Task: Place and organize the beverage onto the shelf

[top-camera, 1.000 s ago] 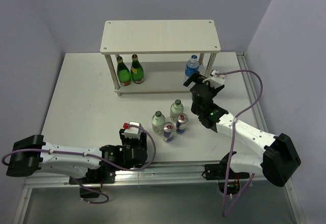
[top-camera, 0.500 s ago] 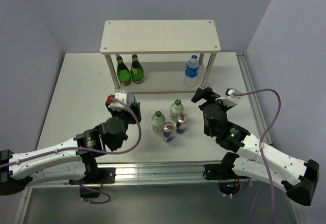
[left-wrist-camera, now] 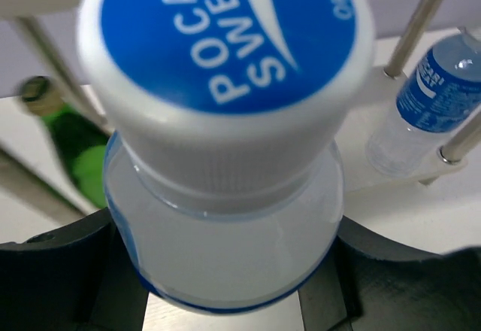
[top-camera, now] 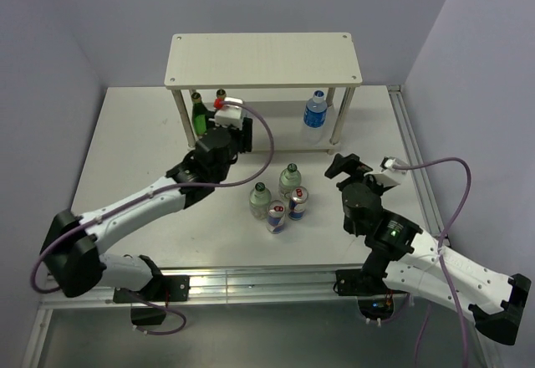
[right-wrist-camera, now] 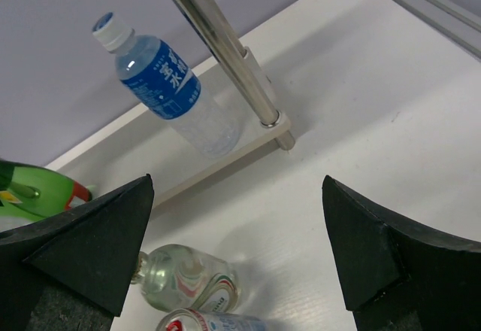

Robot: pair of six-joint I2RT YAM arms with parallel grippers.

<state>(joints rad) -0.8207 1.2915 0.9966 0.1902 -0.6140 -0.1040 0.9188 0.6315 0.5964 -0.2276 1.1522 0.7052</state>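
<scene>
The left tool clamps a water bottle (cap reads POCARI SWEAT); right tool stands apart.

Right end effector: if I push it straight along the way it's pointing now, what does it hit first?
Most likely the front right leg of the shelf, near its foot. The right end effector is open and aimed about there. The water bottle stands just left of that line. Depth is uncertain.

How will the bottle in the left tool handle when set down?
Bottle is smooth clear plastic, so it may slip in the left tool if the grip eases. Its twin on the shelf is tall and narrow, so this one probably tips easily. Round, so likely rolls if toppled.
</scene>
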